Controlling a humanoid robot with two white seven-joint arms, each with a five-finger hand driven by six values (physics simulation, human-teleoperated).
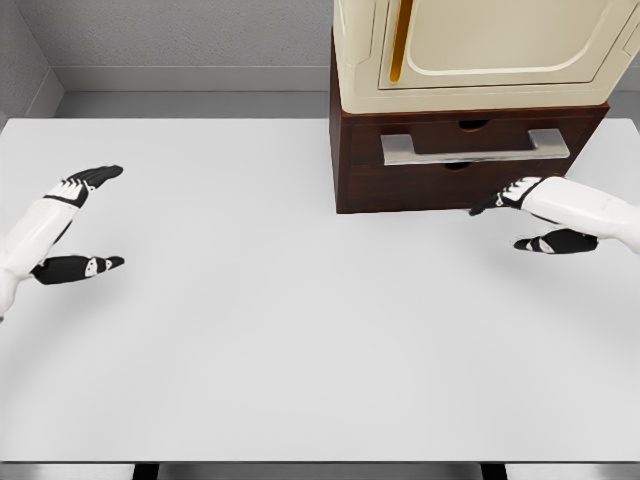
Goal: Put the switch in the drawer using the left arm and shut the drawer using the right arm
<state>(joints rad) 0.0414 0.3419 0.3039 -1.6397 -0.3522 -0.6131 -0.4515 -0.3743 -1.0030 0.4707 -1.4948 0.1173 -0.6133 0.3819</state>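
A dark brown drawer [465,160] with a silver bar handle [475,147] sits in a wooden cabinet at the back right of the white table [300,320]. Its front looks flush with the cabinet. No switch shows anywhere in the head view. My left hand [105,220] hovers over the table's left edge, fingers spread and holding nothing. My right hand [505,222] floats just in front of the cabinet's lower right, below the handle, fingers relaxed and holding nothing. It does not touch the drawer.
A cream-coloured appliance [480,50] with a rounded door panel stands on top of the cabinet. Grey walls close off the back and the left side behind the table.
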